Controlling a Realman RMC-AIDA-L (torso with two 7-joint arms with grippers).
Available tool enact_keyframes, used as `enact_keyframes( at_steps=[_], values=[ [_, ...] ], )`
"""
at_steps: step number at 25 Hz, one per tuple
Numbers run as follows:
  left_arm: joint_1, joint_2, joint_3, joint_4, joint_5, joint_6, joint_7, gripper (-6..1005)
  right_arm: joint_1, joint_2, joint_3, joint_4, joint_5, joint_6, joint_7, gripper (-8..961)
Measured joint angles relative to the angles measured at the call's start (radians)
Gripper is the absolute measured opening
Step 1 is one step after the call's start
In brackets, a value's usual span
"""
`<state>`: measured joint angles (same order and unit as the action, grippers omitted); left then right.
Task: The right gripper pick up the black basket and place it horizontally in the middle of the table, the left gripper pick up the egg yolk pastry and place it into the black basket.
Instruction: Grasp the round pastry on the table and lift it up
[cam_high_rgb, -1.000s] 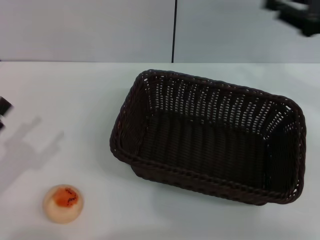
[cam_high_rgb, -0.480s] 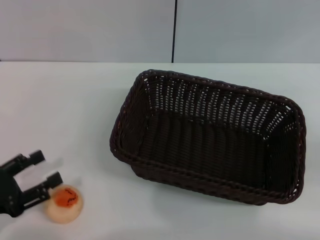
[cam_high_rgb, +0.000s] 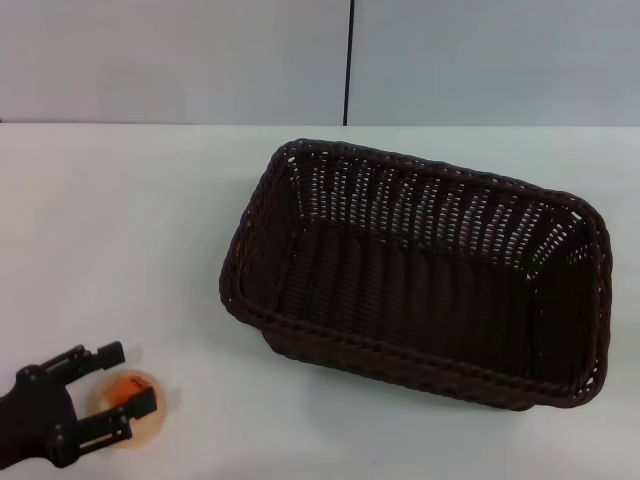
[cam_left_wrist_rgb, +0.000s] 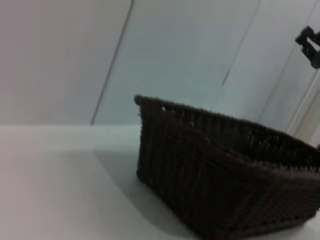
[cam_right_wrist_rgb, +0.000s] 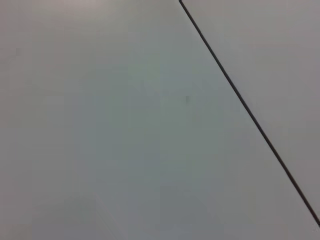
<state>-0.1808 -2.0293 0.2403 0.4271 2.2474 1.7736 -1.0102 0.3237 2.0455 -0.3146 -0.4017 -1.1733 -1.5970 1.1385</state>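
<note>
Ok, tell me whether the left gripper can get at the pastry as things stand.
Probably yes: the left gripper is open with its fingers just above the pastry on the table, and nothing lies between them.

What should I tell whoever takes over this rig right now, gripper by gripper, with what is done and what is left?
Left gripper: open, low at the near left corner of the table, its fingers just above the pastry, not closed on it.
Right gripper: out of the head view; a dark claw shows far off in the left wrist view, state unclear.
Basket: sits lengthwise near the middle of the table, slightly skewed, empty.
Done: basket placed.
Left: close on the pastry, lift it, carry it right and drop it into the basket.
</note>
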Motion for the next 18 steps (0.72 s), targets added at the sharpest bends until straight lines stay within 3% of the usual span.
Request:
enact_keyframes(
  at_steps=[18],
  values=[
    [0.0, 0.005, 0.046, 0.001, 0.039, -0.061, 0.01, 624, 0.008, 0.0, -0.009, 0.004, -0.007, 0.005, -0.001, 395]
  ],
)
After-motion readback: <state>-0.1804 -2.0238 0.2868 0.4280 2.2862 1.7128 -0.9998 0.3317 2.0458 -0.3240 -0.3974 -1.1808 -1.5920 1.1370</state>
